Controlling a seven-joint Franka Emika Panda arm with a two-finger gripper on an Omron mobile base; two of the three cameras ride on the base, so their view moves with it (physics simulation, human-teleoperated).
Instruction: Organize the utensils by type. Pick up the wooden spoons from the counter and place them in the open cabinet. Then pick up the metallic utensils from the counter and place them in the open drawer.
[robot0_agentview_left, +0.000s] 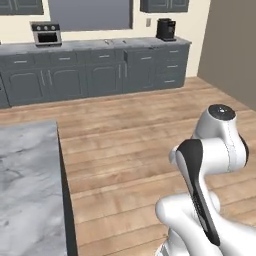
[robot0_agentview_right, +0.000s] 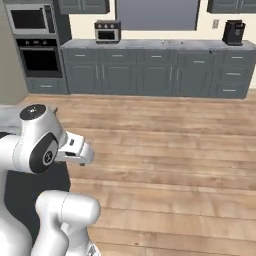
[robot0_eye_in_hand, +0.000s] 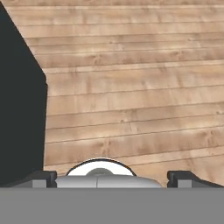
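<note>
From my remote station, I saw the white arm (robot0_agentview_left: 210, 170) folded close above its base in the middle of the kitchen, over the wooden plank floor (robot0_agentview_left: 130, 130). In the hand view the gripper (robot0_eye_in_hand: 112, 177) pointed down at the floorboards, its two dark fingertips (robot0_eye_in_hand: 41, 177) standing wide apart with nothing between them. A grey-white marble surface (robot0_agentview_left: 27, 185) with dark veins lay just to the arm's left in the left base view, bare where I could see it; its dark side panel (robot0_eye_in_hand: 19, 109) filled the left edge of the hand view. Well apart, along the far wall, ran the long counter (robot0_agentview_right: 160, 44) over dark grey lower cabinets (robot0_agentview_right: 150, 75) with silver handles. On it stood a toaster oven (robot0_agentview_right: 107, 31) and a black coffee machine (robot0_agentview_right: 233, 32). A built-in wall oven (robot0_agentview_right: 37, 55) stood at its left end. I could not make out any spoons or cutlery on that distant counter, nor an open drawer.
</note>
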